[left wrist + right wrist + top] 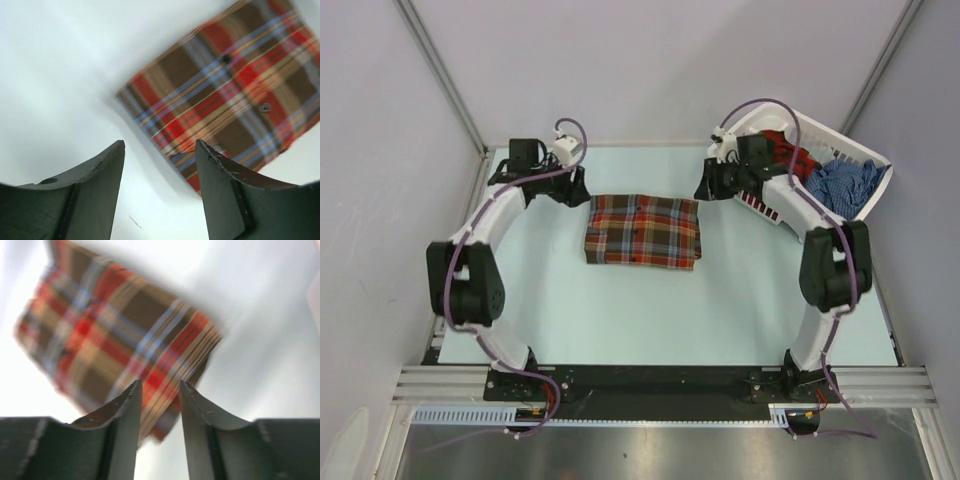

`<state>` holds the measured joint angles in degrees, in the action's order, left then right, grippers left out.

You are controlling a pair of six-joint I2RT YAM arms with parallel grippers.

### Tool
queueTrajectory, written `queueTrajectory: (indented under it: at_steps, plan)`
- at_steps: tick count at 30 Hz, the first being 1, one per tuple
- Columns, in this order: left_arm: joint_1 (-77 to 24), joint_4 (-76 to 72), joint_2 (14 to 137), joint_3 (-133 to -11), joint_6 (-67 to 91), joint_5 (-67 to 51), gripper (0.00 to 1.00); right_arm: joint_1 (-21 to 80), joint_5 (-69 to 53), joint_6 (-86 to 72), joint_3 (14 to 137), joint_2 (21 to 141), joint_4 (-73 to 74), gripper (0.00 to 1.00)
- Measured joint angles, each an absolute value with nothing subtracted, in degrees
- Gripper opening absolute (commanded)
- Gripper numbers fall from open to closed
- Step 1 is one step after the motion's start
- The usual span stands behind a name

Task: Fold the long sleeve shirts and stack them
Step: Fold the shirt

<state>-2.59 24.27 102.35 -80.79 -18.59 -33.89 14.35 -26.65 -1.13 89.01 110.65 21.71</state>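
A brown, red-orange and light-blue plaid shirt (642,231) lies folded into a flat rectangle at the middle of the table. My left gripper (572,190) hovers just past its far left corner, open, with nothing between the fingers; its wrist view shows the same plaid shirt (235,85) beyond the fingertips. My right gripper (708,186) is off the far right corner, open and empty, and the plaid shirt (115,335) shows blurred in its view. A red-and-black shirt (792,152) and a blue checked shirt (845,182) lie crumpled in the basket.
A white plastic laundry basket (775,211) stands tilted at the back right, close behind the right arm. Grey walls and metal frame posts (440,70) enclose the pale table (620,310).
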Motion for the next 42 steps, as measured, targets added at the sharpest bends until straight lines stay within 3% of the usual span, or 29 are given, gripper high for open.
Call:
queueTrajectory:
  at_steps: [2,4,8,11,17,21,29,42]
  plan:
    - [-6.1,22.8,96.1,-78.4,-20.2,-31.6,0.77,14.1,-27.1,-4.9,84.2,104.3,21.0,0.38]
    - [-11.3,20.5,91.9,-76.2,-21.1,-29.1,0.78,14.0,-27.0,-8.0,79.7,100.2,19.4,0.39]
    - [-22.8,16.8,90.5,-72.8,-20.4,-23.4,0.71,13.7,-25.7,-12.3,69.1,96.5,15.8,0.37]
    - [-25.3,16.9,93.6,-72.6,-17.3,-21.6,0.67,13.6,-26.3,-13.5,66.5,99.4,16.0,0.38]
    - [-10.3,11.7,92.9,-62.7,-4.6,-27.4,0.62,15.5,-28.4,-12.4,66.4,99.9,15.5,0.42]
    - [1.7,10.4,91.9,-55.4,0.6,-30.4,0.60,23.2,-27.9,-9.0,68.5,98.9,16.1,0.45]
    - [8.0,8.6,91.9,-48.3,5.8,-37.7,0.64,38.9,-23.3,-1.7,80.1,109.3,16.8,0.48]
    - [16.6,8.2,83.7,-43.2,5.6,-44.9,0.69,57.6,3.3,17.5,86.8,122.1,8.7,0.52]
